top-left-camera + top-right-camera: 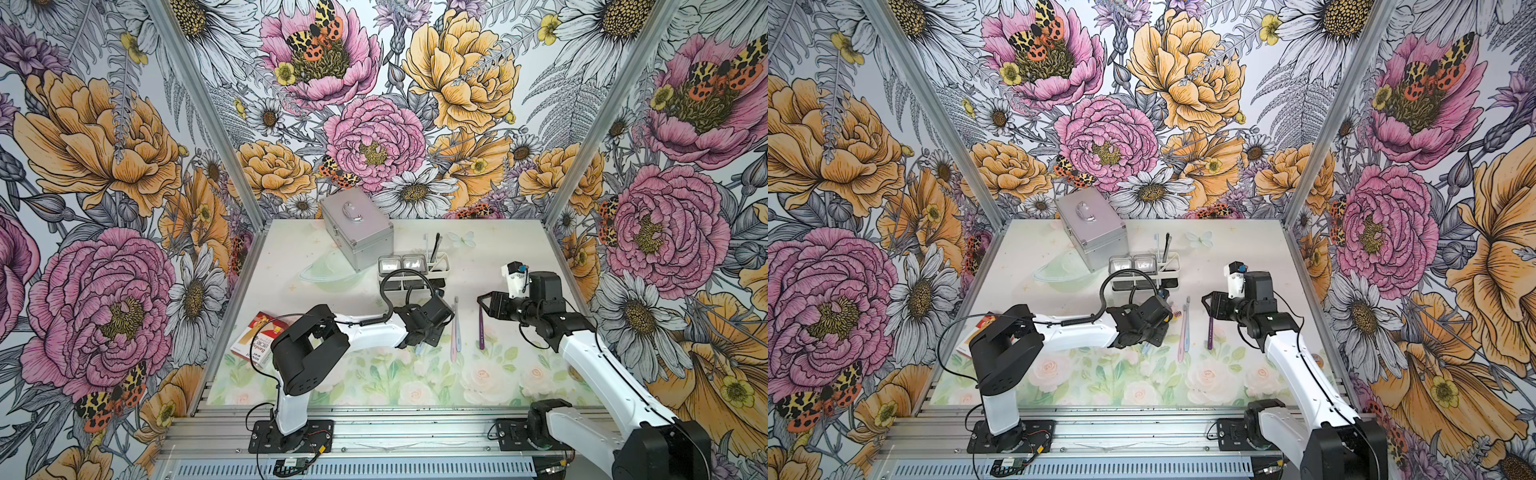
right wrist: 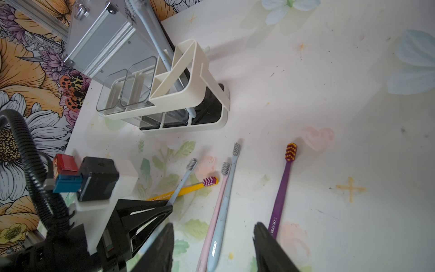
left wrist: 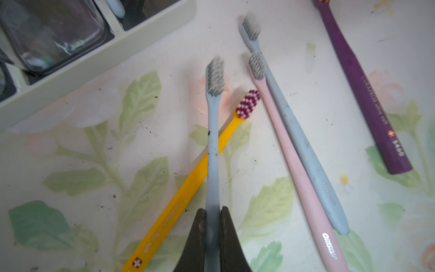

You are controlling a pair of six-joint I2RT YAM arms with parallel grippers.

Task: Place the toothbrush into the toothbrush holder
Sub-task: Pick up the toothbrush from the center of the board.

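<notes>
Pale-blue plastic is what the left gripper (image 3: 213,209) holds: its fingers are closed tight on the handle of the toothbrush (image 3: 213,141). The grey bristles point toward the toothbrush holder (image 3: 94,68), and the shaft crosses over a yellow toothbrush (image 3: 169,212) lying on the table (image 3: 70,153). Whether the held brush is clear of the yellow one cannot be told.

In both top views the white holder stands toward the middle of the table's back edge, just beside a silver case (image 1: 357,232). A grey-blue brush (image 2: 160,54) and a dark one (image 1: 436,245) stand in its end compartment, the one farthest from the case.

The right gripper (image 2: 214,225) has its fingers spread and grips nothing. It hangs over the handles of a pink toothbrush (image 3: 295,164) and a second blue one (image 3: 307,153), which lie touching side by side. A purple toothbrush (image 3: 363,89) lies apart from them, toward the table's right edge. A red and white box (image 1: 257,340) sits at the left edge.
</notes>
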